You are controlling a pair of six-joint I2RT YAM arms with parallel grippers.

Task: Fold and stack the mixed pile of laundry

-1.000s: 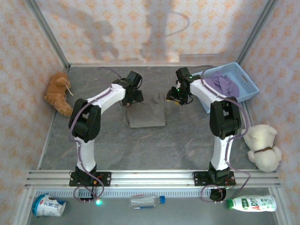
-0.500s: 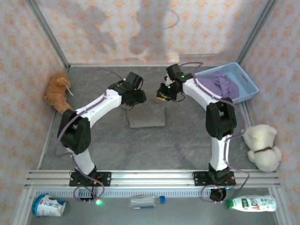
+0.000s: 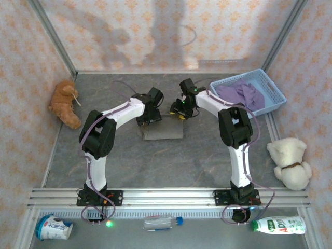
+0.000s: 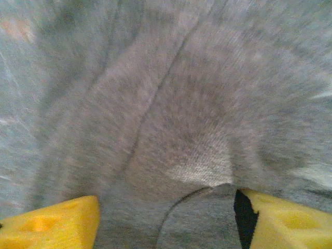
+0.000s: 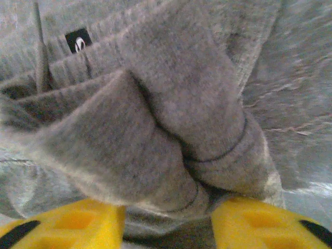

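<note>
The grey-brown trouser-like piece lies folded into a narrow band at mid table. My left gripper hovers over its far left corner and my right gripper over its far right corner. In the left wrist view the grey cloth lies flat, and the left gripper stands open with its yellow fingertips wide apart. In the right wrist view a bunched fold of grey cloth sits just beyond the open right gripper. The lavender shirt lies in the blue basket.
An orange plush toy sits at the left wall and a cream plush bear at the right edge. Two bottles and a tub lie in front of the rail.
The left gripper moved nearer and the right one inward; both shut, then opened again. The grey piece's far edge has been folded toward the near side, so it looks narrower now.
</note>
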